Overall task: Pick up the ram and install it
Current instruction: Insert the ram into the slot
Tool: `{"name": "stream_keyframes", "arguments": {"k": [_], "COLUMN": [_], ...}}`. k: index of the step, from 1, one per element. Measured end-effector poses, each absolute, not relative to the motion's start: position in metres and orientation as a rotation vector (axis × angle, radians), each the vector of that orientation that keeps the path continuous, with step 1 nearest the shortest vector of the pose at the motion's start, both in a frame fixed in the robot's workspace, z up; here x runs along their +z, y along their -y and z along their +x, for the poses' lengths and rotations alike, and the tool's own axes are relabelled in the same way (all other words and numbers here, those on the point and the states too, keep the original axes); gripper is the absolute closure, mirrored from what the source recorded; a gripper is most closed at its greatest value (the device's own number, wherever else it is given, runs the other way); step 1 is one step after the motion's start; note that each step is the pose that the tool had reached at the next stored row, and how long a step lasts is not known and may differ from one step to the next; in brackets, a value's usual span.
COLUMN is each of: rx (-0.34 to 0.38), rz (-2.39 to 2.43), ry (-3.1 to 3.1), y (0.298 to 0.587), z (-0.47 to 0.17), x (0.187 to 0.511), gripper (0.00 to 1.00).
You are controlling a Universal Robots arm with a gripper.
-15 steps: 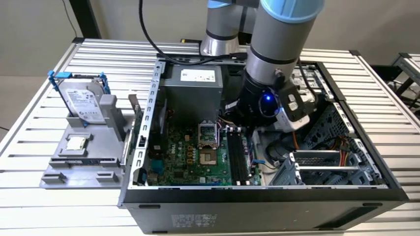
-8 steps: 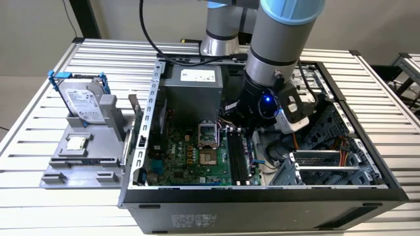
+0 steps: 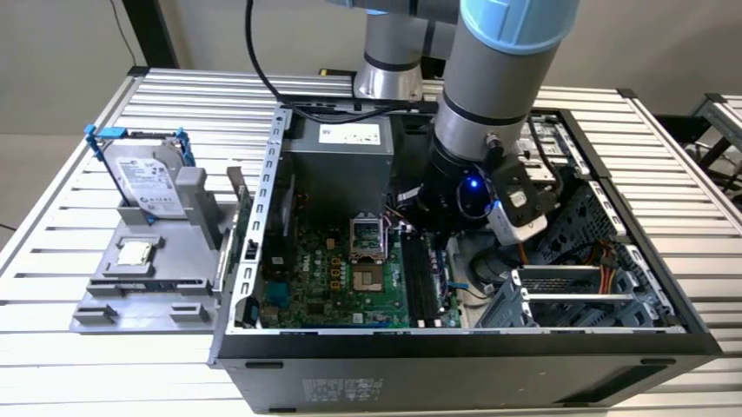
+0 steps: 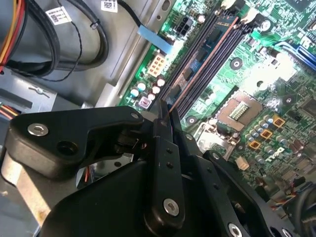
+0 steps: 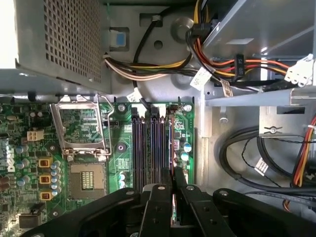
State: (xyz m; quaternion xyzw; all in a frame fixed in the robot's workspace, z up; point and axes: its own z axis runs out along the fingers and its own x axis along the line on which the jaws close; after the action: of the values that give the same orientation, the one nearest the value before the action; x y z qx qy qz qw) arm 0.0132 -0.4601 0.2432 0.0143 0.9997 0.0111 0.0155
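Slatted metal table (image 3: pixel 116 365) carries an open black PC case (image 3: pixel 464 347), lying on its side w/ the inside facing up. Arm (image 3: pixel 493 95) comes down from the far side into the case, right of centre in the exterior view. Green motherboard (image 3: pixel 325 278) lies on the case floor toward the exterior view's left. Grey power supply (image 3: pixel 342 161) sits at the far end of it. Grey fixture (image 3: pixel 139 291) rests on the table just beside the case, on the exterior view's left. Hard drive (image 3: pixel 151 178) stands tilted at the fixture's far end in a blue bracket. Black slots (image 5: pixel 150 148) run near-to-far along the board's right edge in the exterior view, w/ the open CPU socket (image 5: pixel 81 131) beside them. A bundle of coloured cables (image 5: pixel 217 64) runs past their far end. Gripper (image 5: pixel 173 185) hangs over the middle of the slots, approx. above the one nearest the board's edge. Its jaws are closed on a thin board seen edge-on, i.e. the ram (image 5: pixel 173 210), pinched upright between the two fingers and lined up lengthwise w/ the slots. Can't tell if its lower edge touches a slot. In the second wrist view the fingertips meet just over the slots. Small silver chip (image 3: pixel 135 253) lies flat on the fixture, near side of the drive.
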Motion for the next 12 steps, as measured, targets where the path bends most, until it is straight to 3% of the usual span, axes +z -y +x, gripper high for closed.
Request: {"name": "stream_keyframes", "arguments": {"k": [12], "rx": [0.02], "rz": [0.044], "ry": [-3.11], "y": [0.4628], "z": [0.0121], "x": [0.2375], "gripper": [1.0]}}
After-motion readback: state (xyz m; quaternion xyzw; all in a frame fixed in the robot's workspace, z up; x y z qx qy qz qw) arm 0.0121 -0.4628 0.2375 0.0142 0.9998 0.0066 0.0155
